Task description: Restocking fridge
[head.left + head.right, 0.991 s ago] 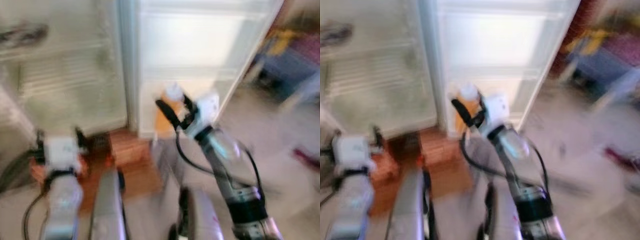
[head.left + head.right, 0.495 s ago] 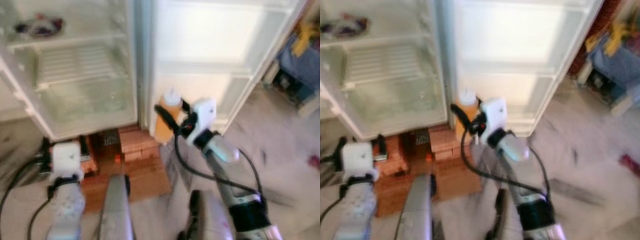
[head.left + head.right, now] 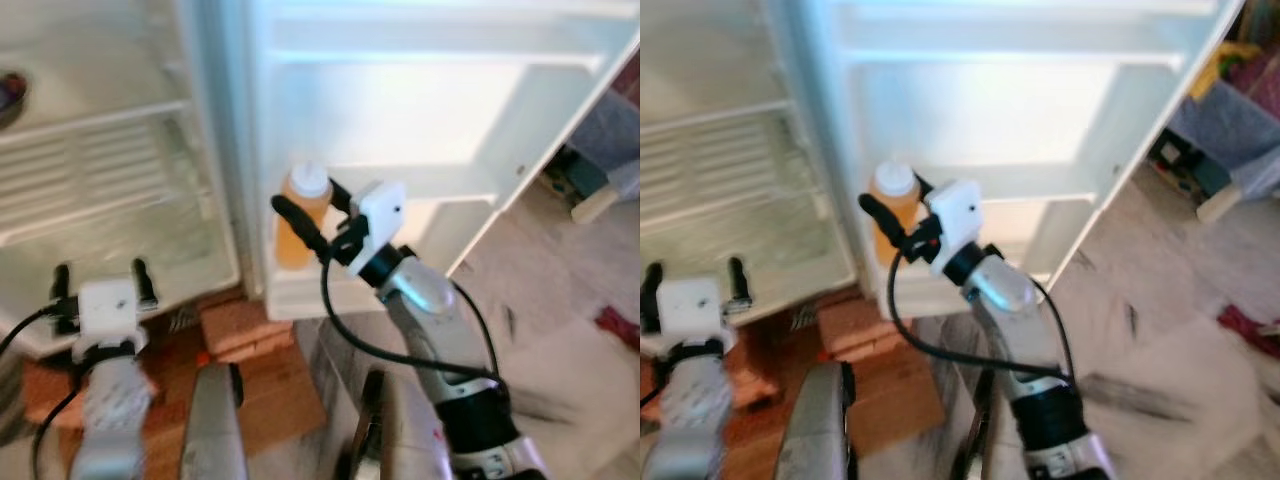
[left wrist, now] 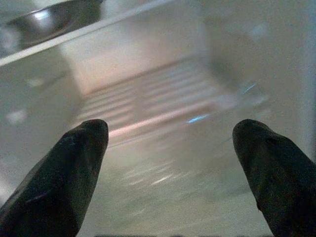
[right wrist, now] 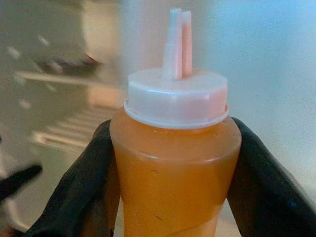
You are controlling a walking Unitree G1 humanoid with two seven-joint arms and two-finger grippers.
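Note:
An orange squeeze bottle [image 3: 299,213] with a white nozzle cap is held upright by my right gripper [image 3: 313,218], which is shut on it in front of the open fridge door [image 3: 420,120]. The bottle's body [image 5: 175,177] sits between both black fingers [image 5: 81,187] in the right wrist view. It hangs at the level of the door's lower shelf [image 3: 440,185]. My left gripper [image 3: 103,282] is open and empty, low before the fridge's bottom compartment [image 3: 110,230]. Its two fingers [image 4: 59,173] stand wide apart facing a wire shelf [image 4: 158,103].
A dark bowl [image 4: 44,17] rests on an upper fridge shelf. Red bricks [image 3: 240,325] and cardboard [image 3: 290,400] lie on the floor under the fridge. Boxes and clutter [image 3: 1230,130] stand at the right, beyond the door's edge.
The camera has moved closer to the fridge and turned toward the door. My right gripper has carried the bottle up toward the door shelf. The left gripper stays low.

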